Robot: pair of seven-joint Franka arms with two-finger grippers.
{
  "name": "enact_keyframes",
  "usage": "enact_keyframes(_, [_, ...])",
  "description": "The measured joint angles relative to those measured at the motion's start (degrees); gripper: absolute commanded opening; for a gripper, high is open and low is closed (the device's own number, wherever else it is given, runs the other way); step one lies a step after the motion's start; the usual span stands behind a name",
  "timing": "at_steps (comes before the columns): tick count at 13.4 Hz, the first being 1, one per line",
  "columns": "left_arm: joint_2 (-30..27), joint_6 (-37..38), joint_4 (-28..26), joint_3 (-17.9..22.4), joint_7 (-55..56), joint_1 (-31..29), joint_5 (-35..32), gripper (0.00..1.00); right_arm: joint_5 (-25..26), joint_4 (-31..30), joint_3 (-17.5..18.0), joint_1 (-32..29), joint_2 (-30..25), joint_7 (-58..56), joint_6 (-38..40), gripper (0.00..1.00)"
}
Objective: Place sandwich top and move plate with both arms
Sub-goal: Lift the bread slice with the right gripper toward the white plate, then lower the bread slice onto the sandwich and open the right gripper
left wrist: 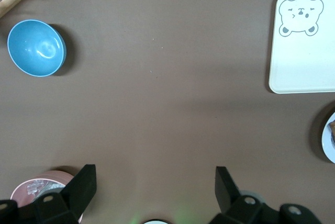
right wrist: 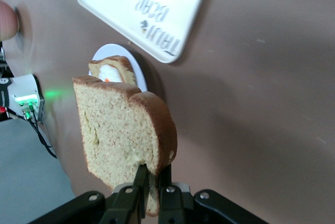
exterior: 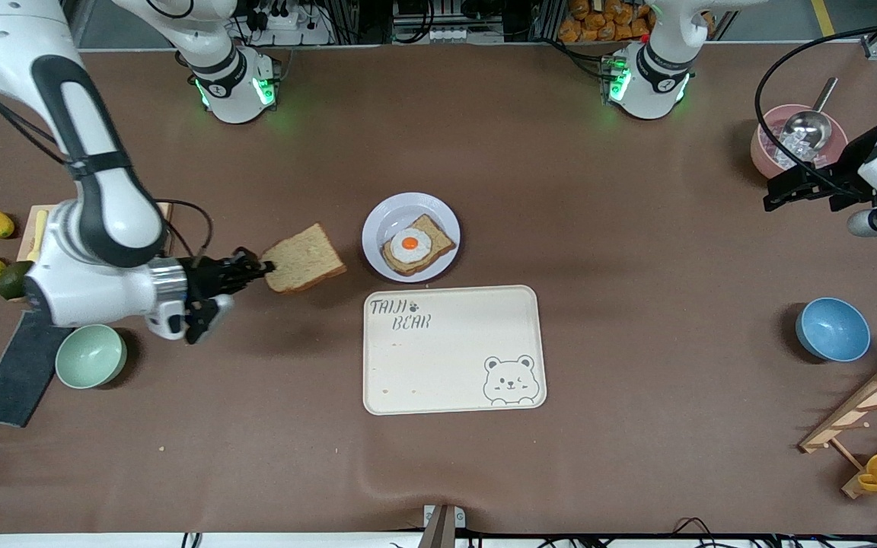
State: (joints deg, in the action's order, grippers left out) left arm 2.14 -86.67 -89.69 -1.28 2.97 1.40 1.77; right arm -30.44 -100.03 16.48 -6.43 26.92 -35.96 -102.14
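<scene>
The right gripper point(exterior: 265, 268) is clamped on 1 edge of the sandwich top point(exterior: 304, 259), held in the air over bare table. The slice is light brown with a darker crust and roughly square. Just past it toward the left arm's end sits 1 plate point(exterior: 380, 221), pale and round, carrying 1 egg-topped bread slice point(exterior: 417, 245). Beside that lies 1 cream tray point(exterior: 454, 349). The left gripper point(left wrist: 156, 185) waits with fingers spread wide, empty, over bare table near the pink bowl point(exterior: 770, 144), its arm partly cut off.
</scene>
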Motion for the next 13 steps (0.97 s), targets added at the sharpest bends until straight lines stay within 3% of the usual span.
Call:
enact_keyframes(2, [0.0, -0.02, 0.0, 0.0, 0.0, 0.0, 0.0, 1.0, -2.93, -0.3, 0.01, 3.64, 0.68, 0.01, -2.04, 0.0])
enact_keyframes(7, [0.0, -0.22, 0.51, 0.17, 0.0, -1.27, 1.59, 1.0, -4.44, -3.52, 0.06, 12.15, 2.43, -0.35, -10.7, 0.0])
enact_keyframes(13, [-0.01, -0.22, 0.55, 0.03, 0.0, -3.45, 2.29, 1.0, -5.44, -7.71, 0.4, 14.52, 2.43, -0.67, -16.26, 0.0])
